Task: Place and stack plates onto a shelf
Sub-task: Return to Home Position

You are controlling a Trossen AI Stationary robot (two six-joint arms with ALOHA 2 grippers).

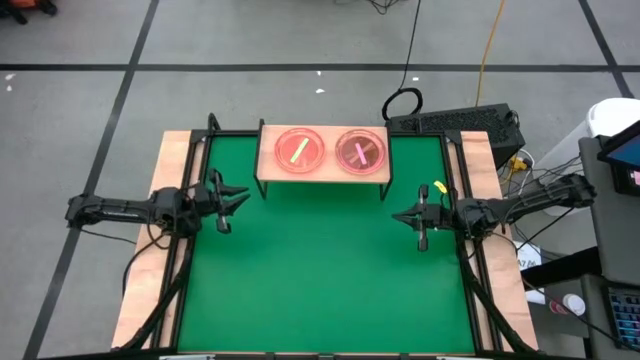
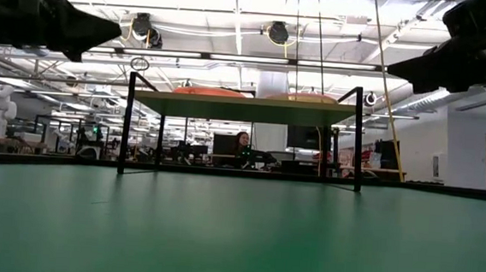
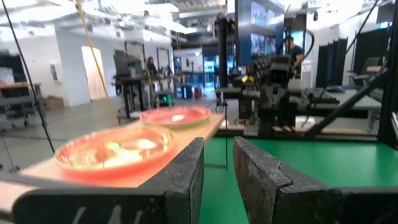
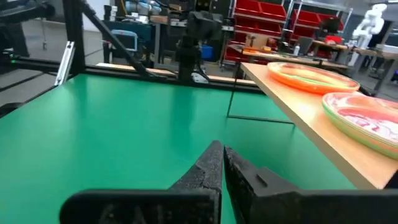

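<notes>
Homing step. Plates (image 1: 300,152) stacked on shelf (image 1: 328,165). L jaws apart, R jaws closed, both empty. Next, likely: close L jaws.

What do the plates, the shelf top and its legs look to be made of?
Plates: probably translucent plastic with a glossy finish. They catch highlights, and the bright centre marks and tinted layers show through the stacks.
Shelf top: pale wood or a wood-look board, matte. It has an even light tan colour and a thin flat edge.
Legs: thin black rods, likely painted metal.

Two stacks of plates (image 1: 300,151) side by side on shelf (image 1: 325,179).
</notes>
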